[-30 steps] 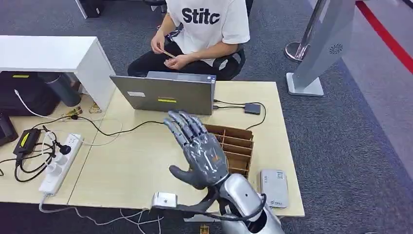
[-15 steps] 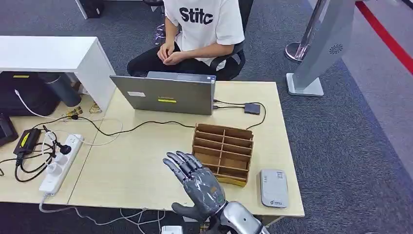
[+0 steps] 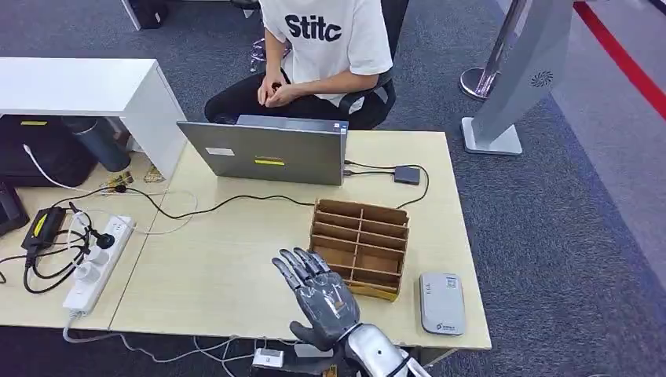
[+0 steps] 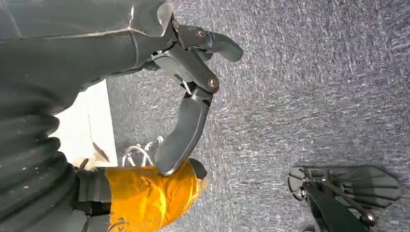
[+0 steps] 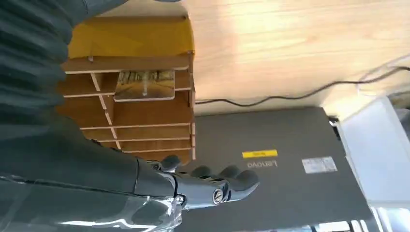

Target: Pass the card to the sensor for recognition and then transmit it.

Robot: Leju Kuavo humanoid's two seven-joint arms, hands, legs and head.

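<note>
Beside the wooden rack (image 3: 361, 247), the right hand (image 3: 323, 301) hovers released, fingers spread; reach squarely for the card (image 5: 144, 83) slotted inside.

The right hand (image 3: 320, 298) is raised at the bottom middle of the head view, back of the hand toward the camera, fingers (image 3: 302, 267) straight and slightly spread, pointing up and away, thumb (image 3: 308, 334) jutting out to the left; it holds nothing. Its silver wrist and forearm (image 3: 377, 357) rise from the lower edge. The left hand (image 4: 188, 92) hangs low in its wrist view, fingers loosely extended and apart, with nothing in them, an orange-wrapped part beside the thumb.
</note>
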